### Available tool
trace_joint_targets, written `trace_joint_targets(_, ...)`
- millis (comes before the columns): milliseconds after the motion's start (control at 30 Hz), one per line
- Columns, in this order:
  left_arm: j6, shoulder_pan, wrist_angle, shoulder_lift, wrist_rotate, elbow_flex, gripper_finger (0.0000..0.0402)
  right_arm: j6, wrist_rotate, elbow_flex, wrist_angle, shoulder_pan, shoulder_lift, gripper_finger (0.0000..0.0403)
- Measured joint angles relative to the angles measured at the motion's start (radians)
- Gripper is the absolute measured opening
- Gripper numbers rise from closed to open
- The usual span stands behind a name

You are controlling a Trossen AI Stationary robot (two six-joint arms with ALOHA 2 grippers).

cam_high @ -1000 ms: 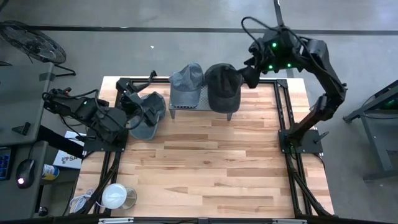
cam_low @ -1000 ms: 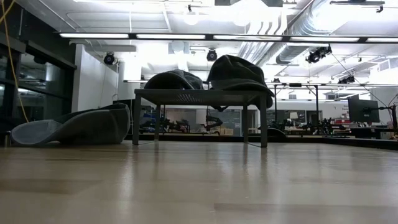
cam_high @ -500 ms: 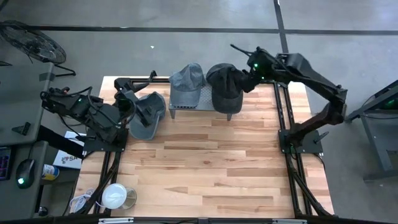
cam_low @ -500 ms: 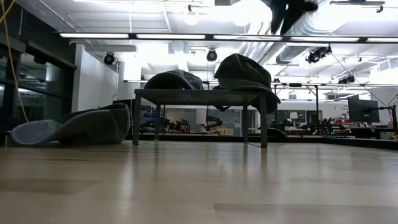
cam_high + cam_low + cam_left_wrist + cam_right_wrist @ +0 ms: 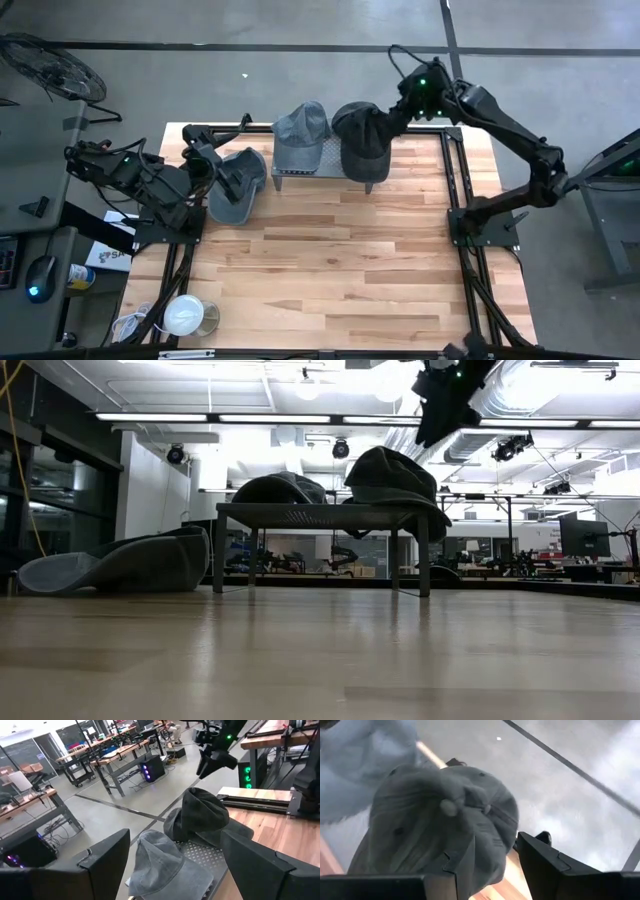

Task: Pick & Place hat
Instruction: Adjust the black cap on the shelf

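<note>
A dark grey hat (image 5: 360, 140) sits on the right end of a small metal rack (image 5: 300, 172), its brim drooping over the rack's edge (image 5: 430, 520). A blue-grey hat (image 5: 300, 135) sits on the rack's left end. A third hat (image 5: 238, 190) lies on the table left of the rack. My right gripper (image 5: 393, 118) hangs slanting down just above the far right side of the dark hat's crown (image 5: 435, 820), fingers apart (image 5: 495, 865). My left gripper (image 5: 225, 172) hovers over the third hat, wide open (image 5: 170, 860), facing the rack.
Black arm frames run along the table's left and right edges (image 5: 455, 190). A white round container (image 5: 183, 315) stands at the near left corner. Bare wood (image 5: 340, 270) spreads over the table's middle and near half.
My right gripper has come down from high above the table's far right corner toward the dark hat, tipping further downward; in the low view it has entered from the top and now hangs close above the hat's crown.
</note>
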Motion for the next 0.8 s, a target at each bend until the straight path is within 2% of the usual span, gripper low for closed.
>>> trace_joint_targets(200,-0.013,0.0,0.0,0.0,0.001,0.0,0.0308,0.179,0.022,0.0,-0.095,-0.095,0.01,0.0137)
trace_joint_targets(433,-0.013,0.0,0.001,0.0,-0.002,0.0,0.0308,0.225,0.023,0.0,-0.172,-0.143,0.049,0.0129)
trace_joint_targets(633,-0.013,0.0,0.014,0.0,-0.003,0.0,0.0308,0.2,0.007,0.0,-0.161,-0.209,0.059,0.0071)
trace_joint_targets(733,-0.015,0.0,0.014,0.001,-0.003,0.0,0.0308,0.18,-0.061,0.0,-0.161,-0.275,0.059,0.0024)
trace_joint_targets(800,-0.023,0.0,0.014,0.001,-0.003,0.0,0.0308,0.168,-0.113,0.0,-0.161,-0.311,0.059,0.0007)
